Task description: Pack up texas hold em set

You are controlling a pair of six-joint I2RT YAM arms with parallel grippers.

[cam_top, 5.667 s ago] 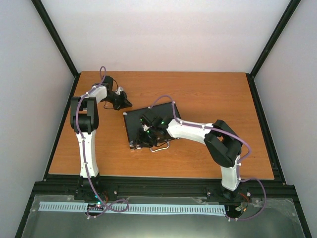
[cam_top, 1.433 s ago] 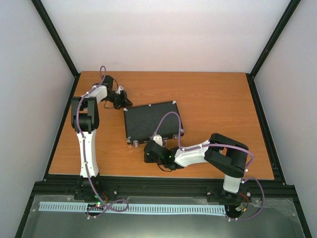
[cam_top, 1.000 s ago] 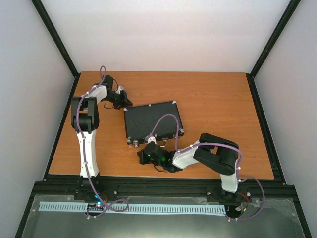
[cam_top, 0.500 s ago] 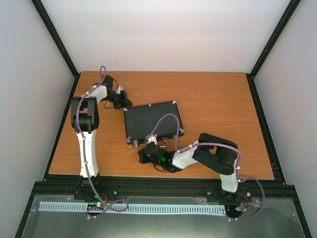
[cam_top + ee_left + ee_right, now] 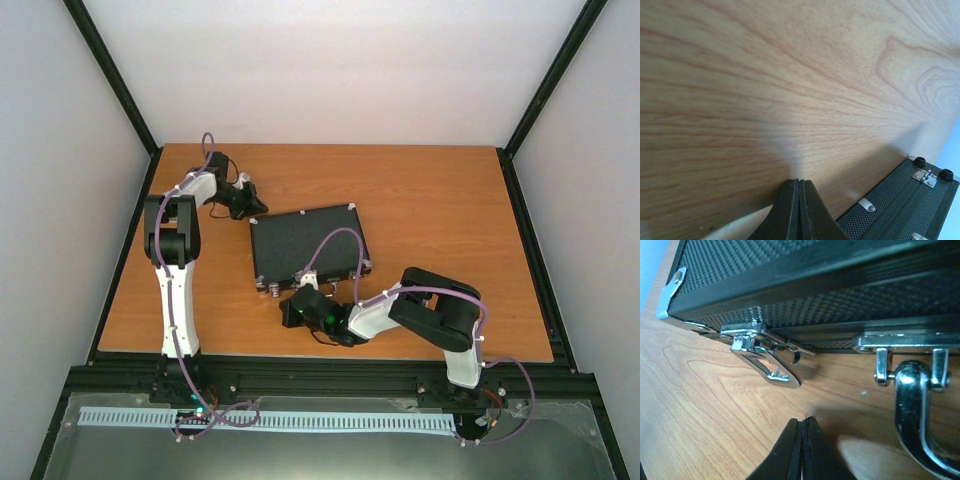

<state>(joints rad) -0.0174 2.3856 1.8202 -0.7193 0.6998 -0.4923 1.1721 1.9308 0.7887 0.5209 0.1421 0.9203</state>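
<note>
Your briefcase [image 5: 307,246] lies shut near the middle of the tabletop [image 5: 430,200], handle [image 5: 912,405] towards the arms. The latch [image 5: 765,365] left of the handle hangs loose and seems unfastened, so I judge you are at the fastening step. Your right fingers [image 5: 790,450], clenched on nothing, sit just before that latch. The left fingers [image 5: 789,210], also clenched and empty, rest near the far left corner. Next, press the flap up against the case until it catches.

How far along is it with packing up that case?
Done: the case lies closed. In hand: the right gripper, shut, points at a latch hanging unfastened. Left: snap that latch shut. The left gripper, shut, sits by the case's back corner.
</note>
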